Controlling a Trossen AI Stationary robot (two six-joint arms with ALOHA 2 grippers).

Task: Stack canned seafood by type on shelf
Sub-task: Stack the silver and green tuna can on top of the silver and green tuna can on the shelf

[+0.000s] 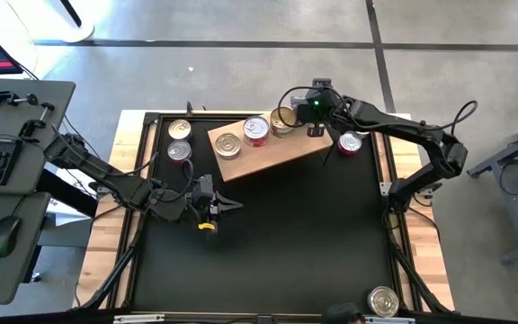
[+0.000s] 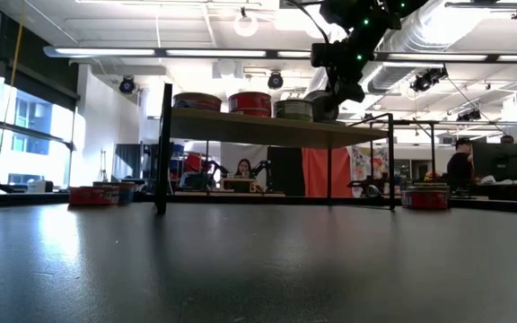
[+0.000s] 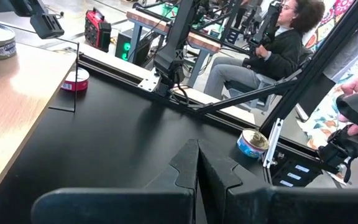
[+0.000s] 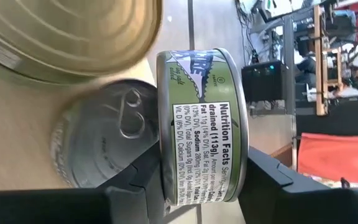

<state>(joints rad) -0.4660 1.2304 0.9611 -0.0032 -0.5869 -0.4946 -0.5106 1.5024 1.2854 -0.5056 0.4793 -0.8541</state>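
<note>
While the right gripper clamps a green tin over the shelf, it should probably lower squarely onto the matching tin beneath; left gripper waits closed.

Gold tin beside the green-label can blurry and cut off at the edge, silver tin partly hidden behind that can, words on it too small to read.
</note>
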